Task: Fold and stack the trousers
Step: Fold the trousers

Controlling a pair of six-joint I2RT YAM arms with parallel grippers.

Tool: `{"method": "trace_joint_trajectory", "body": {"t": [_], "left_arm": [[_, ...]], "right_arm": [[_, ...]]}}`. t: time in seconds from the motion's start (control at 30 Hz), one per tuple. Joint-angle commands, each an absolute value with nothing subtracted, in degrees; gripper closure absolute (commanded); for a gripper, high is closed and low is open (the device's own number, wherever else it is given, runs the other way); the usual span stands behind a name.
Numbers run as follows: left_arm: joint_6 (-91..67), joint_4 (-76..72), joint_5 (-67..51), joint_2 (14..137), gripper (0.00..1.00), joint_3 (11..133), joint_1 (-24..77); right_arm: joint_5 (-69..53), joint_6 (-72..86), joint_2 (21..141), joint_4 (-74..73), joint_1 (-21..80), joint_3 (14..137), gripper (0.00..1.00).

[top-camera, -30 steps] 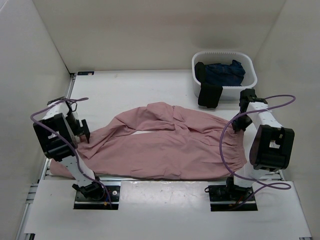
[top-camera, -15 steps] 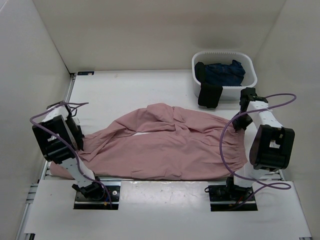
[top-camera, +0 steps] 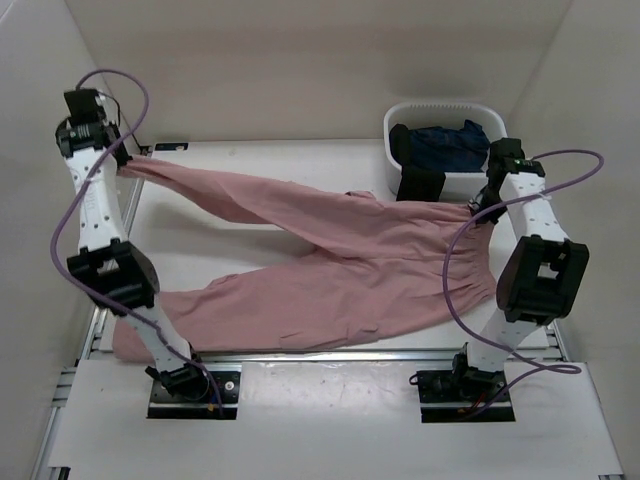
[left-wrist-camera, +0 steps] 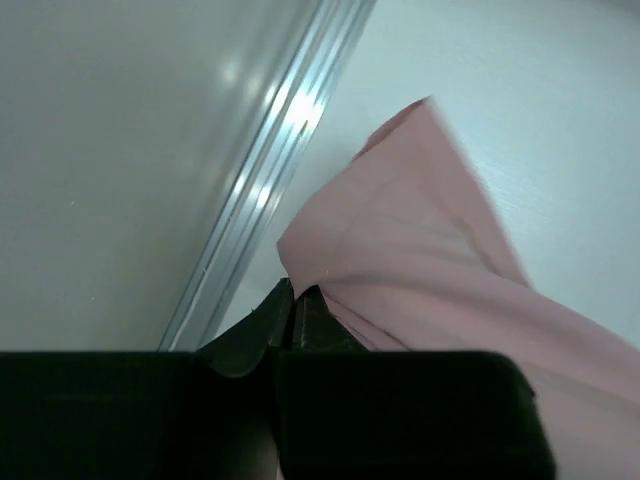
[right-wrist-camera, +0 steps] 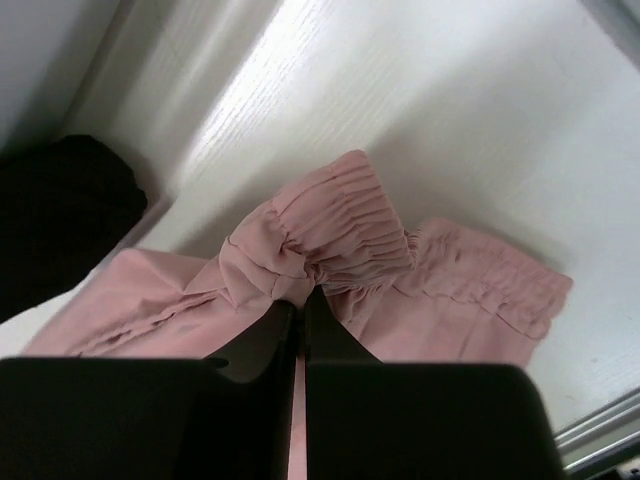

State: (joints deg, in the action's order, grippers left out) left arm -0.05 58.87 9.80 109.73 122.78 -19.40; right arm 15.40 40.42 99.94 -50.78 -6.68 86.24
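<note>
- Left gripper [left-wrist-camera: 296, 298] tips: shut on the trousers' [left-wrist-camera: 420, 250] hem, far left.
- Right gripper [right-wrist-camera: 300, 300] tips: buried in the waistband [right-wrist-camera: 340, 235] folds.
- Black garment [right-wrist-camera: 60, 215]: cut off by the right wrist view's left edge.
- Near trouser leg's end: hidden behind the left arm [top-camera: 108, 278].

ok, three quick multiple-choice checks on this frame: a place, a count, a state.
1. Where on the table is the white basket? A far right corner; B far left corner; C between the arm bases.
2. Garments in or on the basket? A one; B two; C four.
3. The left tool is: A open over bare table; B shut on a leg end of the trousers; C shut on the basket rim.
1 A: it stands at the back right. 2 B: a dark blue garment inside, a black garment over the rim. 3 B: the left wrist view shows pink fabric pinched in it.
</note>
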Motion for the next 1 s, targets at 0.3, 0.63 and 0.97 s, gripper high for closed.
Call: {"method": "trace_joint_trajectory", "body": {"t": [0.3, 0.63, 0.97], "left_arm": [[0.00, 46.14, 17.05, 89.81, 0.38, 59.44, -25.47], [0.00, 53.79, 9.32, 96.57, 0.00, 89.25, -22.60], [0.00, 60.38, 3.45, 123.55, 0.00, 104.41, -19.34]], "right_arm": [[17.40, 38.85, 93.78, -48.96, -7.65, 73.57, 1.00], [19.15, 36.39, 96.15, -48.96, -7.65, 73.56, 1.00], [19.16, 34.80, 101.25, -51.68, -7.65, 79.45, 1.00]]}}
